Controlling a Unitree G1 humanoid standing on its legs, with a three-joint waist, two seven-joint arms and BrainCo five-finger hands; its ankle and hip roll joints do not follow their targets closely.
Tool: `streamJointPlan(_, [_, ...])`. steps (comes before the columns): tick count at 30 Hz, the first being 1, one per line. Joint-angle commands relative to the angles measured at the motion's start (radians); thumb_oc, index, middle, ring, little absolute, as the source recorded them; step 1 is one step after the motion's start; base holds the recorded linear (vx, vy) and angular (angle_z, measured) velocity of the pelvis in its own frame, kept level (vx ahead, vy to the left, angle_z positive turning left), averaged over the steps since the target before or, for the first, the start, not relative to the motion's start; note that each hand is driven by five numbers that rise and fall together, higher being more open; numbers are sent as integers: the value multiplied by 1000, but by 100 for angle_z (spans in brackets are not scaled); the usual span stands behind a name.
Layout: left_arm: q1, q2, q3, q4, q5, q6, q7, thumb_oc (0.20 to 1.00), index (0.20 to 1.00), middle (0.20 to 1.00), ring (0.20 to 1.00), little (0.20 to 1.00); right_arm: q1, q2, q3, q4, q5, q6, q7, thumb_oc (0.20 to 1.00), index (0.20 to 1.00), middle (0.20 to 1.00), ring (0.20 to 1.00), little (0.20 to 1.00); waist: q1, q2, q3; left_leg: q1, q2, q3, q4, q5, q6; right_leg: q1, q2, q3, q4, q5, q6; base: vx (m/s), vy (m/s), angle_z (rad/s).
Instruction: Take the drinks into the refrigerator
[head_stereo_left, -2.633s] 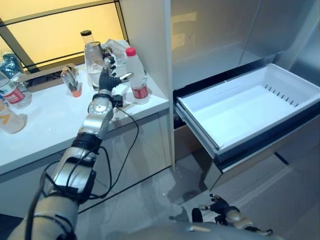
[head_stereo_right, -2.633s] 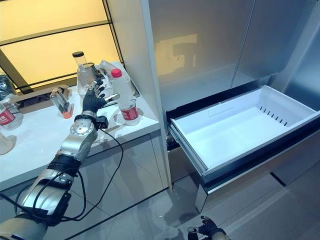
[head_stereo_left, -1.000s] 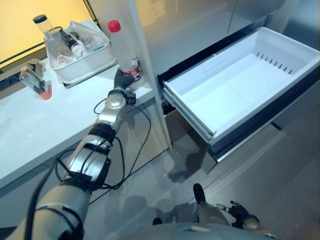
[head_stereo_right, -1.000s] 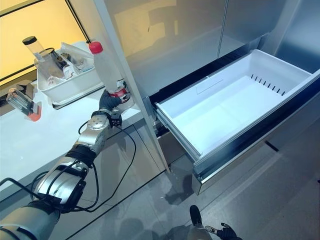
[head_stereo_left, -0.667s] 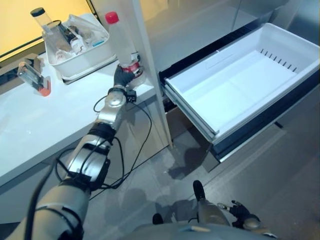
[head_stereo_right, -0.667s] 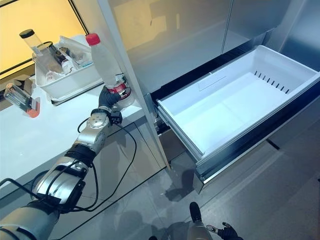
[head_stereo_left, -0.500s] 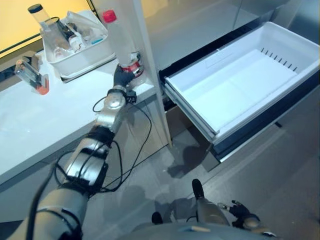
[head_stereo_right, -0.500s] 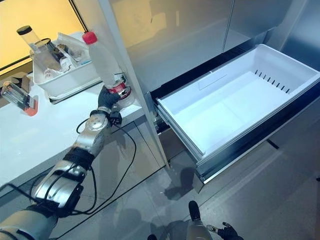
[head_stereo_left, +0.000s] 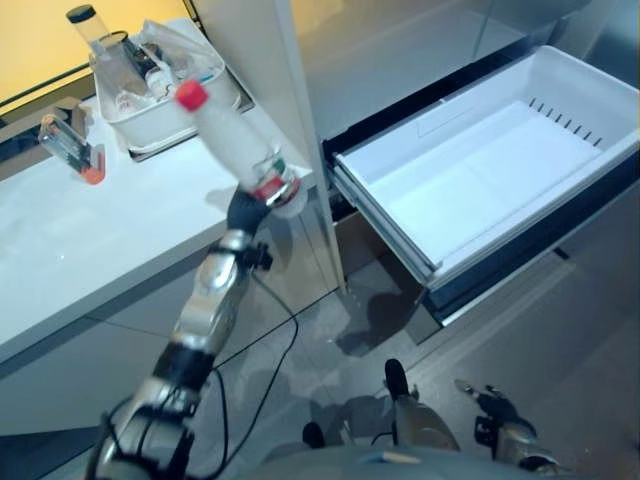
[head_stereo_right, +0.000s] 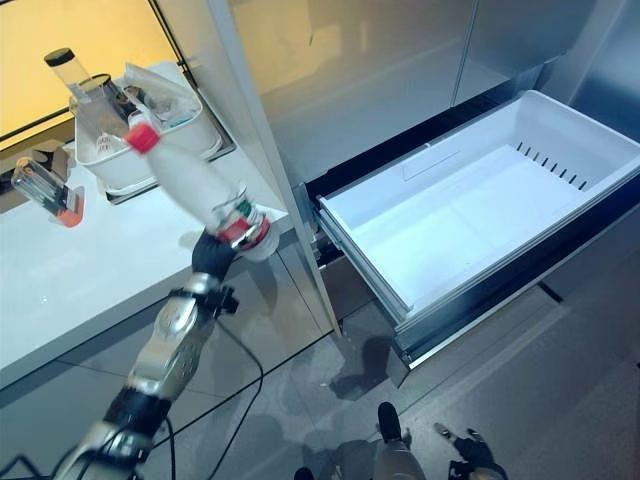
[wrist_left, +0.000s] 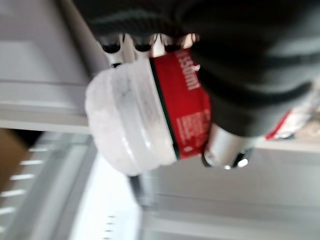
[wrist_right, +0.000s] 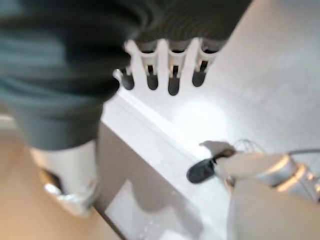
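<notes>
The robot's left hand (head_stereo_left: 243, 212) is wrapped round the base of a clear plastic bottle with a red cap and red label (head_stereo_left: 232, 141), tilted in the air above the edge of the white countertop (head_stereo_left: 90, 240). Beside it, the refrigerator's white plastic pull-out drawer (head_stereo_left: 470, 180) stands open with nothing in it, while a white tray of jars (head_stereo_right: 120, 160) sits at the counter's back. The right hand (wrist_right: 165, 70) hangs low over grey floor (head_stereo_left: 560, 330), fingers loose and holding nothing.

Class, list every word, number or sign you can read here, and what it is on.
Red label on the bottle held in the left hand: white print, what looks like "550ml", the rest too blurred to read.
Items in the white tub on the counter: any print is too small to read.
No other text is readable.
</notes>
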Motion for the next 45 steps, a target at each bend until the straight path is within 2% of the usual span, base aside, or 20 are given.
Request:
streamJointPlan(1, [41, -5, 35, -81, -42, -49, -64, 200, 200, 200, 200, 200, 23, -23, -71, -2, 204, -84, -26, 1000, 1000, 1000, 1000, 1000, 12, -48, -53, -71, -44, -38, 14, 20, 46, 96, 9, -19, 47, -110, 27, 37, 14, -2])
streamJointPlan(7, [101, -21, 20, -112, -48, -30, -90, 200, 200, 200, 200, 200, 24, -68, -196, -126, 333, -158, -84, 1000, 1000, 1000, 1000, 1000, 12, -55, -70, -58, -47, -43, 14, 11, 52, 106, 5, -17, 54, -118, 30, 5, 3, 0])
streamJointPlan(10, [113, -42, 30, -102, -41, -28, -87, 200, 200, 200, 200, 200, 33, -70, -225, -254, 323, -203, -135, 1000, 1000, 1000, 1000, 1000, 10, -61, -75, -57, -50, -40, 20, 13, 56, 103, 3, -12, 65, -115, 28, -27, 14, 3])
streamJointPlan(17, [128, -73, 56, -68, -1, -32, -73, 200, 200, 200, 200, 200, 68, -8, -199, -714, 154, -279, -219, 1000, 1000, 1000, 1000, 1000, 2, -69, -87, -46, -53, -31, 27, 4, 63, 103, 3, 2, 80, -120, 29, -1, 14, -4])
streamJointPlan(18, [128, -72, 56, -68, -1, -33, -73, 200, 200, 200, 200, 200, 69, -7, -199, -716, 153, -278, -220, 1000, 1000, 1000, 1000, 1000, 2, -69, -87, -46, -53, -31, 27, 4, 63, 104, 3, 2, 80, -121, 29, 7, 23, -7])
streamJointPlan(19, [130, -74, 65, -67, 20, -34, -66, 200, 200, 200, 200, 200, 68, 14, -187, -870, 95, -295, -230, 1000, 1000, 1000, 1000, 1000, 1, -70, -93, -42, -53, -29, 28, 2, 65, 103, 4, 6, 80, -121, 30, 12, 15, -4])
streamJointPlan(20, [132, -76, 68, -65, 24, -36, -65, 200, 200, 200, 200, 200, 68, 16, -190, -888, 70, -295, -243, 1000, 1000, 1000, 1000, 1000, 2, -72, -95, -41, -52, -27, 27, 1, 66, 104, 4, 7, 80, -122, 30, 16, 20, -5])
streamJointPlan(23, [144, -78, 87, -80, 44, -38, -58, 200, 200, 200, 200, 200, 50, 17, -192, -1098, -55, -295, -282, 1000, 1000, 1000, 1000, 1000, 6, -74, -103, -36, -52, -21, 27, -2, 67, 106, 4, 11, 80, -121, 30, 8, 15, -8])
streamJointPlan(24, [145, -78, 87, -81, 45, -38, -58, 200, 200, 200, 200, 200, 52, 21, -191, -1105, -61, -291, -287, 1000, 1000, 1000, 1000, 1000, 6, -74, -103, -35, -52, -21, 27, -2, 67, 107, 4, 12, 80, -121, 31, 23, 20, -5])
streamJointPlan(25, [153, -77, 99, -89, 51, -41, -53, 200, 200, 200, 200, 200, 38, 18, -204, -1193, -135, -294, -315, 1000, 1000, 1000, 1000, 1000, 9, -74, -110, -33, -53, -20, 27, -3, 68, 111, 4, 13, 79, -123, 30, 0, 0, 0])
streamJointPlan(29, [163, -78, 119, -104, 71, -47, -39, 200, 200, 200, 200, 200, 29, 38, -219, -1362, -221, -294, -334, 1000, 1000, 1000, 1000, 1000, 12, -73, -116, -29, -53, -23, 24, -5, 70, 114, 3, 11, 82, -127, 26, 0, 0, 0])
streamJointPlan(30, [174, -76, 134, -116, 79, -54, -30, 200, 200, 200, 200, 200, 13, 36, -222, -1480, -291, -296, -335, 1000, 1000, 1000, 1000, 1000, 15, -72, -120, -27, -54, -25, 22, -5, 70, 116, 3, 10, 84, -129, 25, 0, 0, 0])
streamJointPlan(31, [178, -76, 138, -124, 82, -55, -28, 200, 200, 200, 200, 200, 6, 38, -220, -1510, -304, -296, -336, 1000, 1000, 1000, 1000, 1000, 16, -72, -121, -26, -54, -25, 21, -5, 70, 117, 3, 10, 84, -130, 25, 0, 0, 0])
streamJointPlan(37, [200, -67, 163, -148, 104, -58, -24, 200, 200, 200, 200, 200, -29, 6, -178, -1686, -342, -286, -273, 1000, 1000, 1000, 1000, 1000, 20, -72, -132, -21, -56, -25, 20, -5, 68, 122, 5, 8, 86, -133, 22, 0, 0, 0])
streamJointPlan(42, [204, -25, 182, -186, 134, -49, -66, 200, 200, 200, 200, 200, -19, -131, -68, -1691, -272, -215, -64, 1000, 1000, 1000, 1000, 1000, 34, -83, -137, -20, -55, -25, 22, -1, 64, 123, 6, 0, 89, -133, 19, 0, 0, 0])
streamJointPlan(43, [204, -25, 183, -186, 134, -49, -66, 200, 200, 200, 200, 200, -19, -131, -68, -1691, -272, -215, -64, 1000, 1000, 1000, 1000, 1000, 34, -83, -137, -20, -55, -25, 22, -1, 64, 123, 6, -1, 89, -133, 19, 0, 0, 0])
streamJointPlan(44, [191, -7, 169, -190, 144, -45, -86, 200, 200, 200, 200, 200, -15, -207, -9, -1658, -253, -167, 18, 1000, 1000, 1000, 1000, 1000, 40, -89, -139, -21, -54, -27, 25, 0, 61, 124, 6, -5, 94, -135, 18, -15, -32, 0])
streamJointPlan(45, [186, -4, 160, -188, 142, -42, -96, 200, 200, 200, 200, 200, -21, -244, 21, -1649, -229, -148, 64, 1000, 1000, 1000, 1000, 1000, 45, -92, -141, -21, -54, -28, 26, 1, 60, 124, 7, -7, 95, -136, 17, -16, -47, 0])
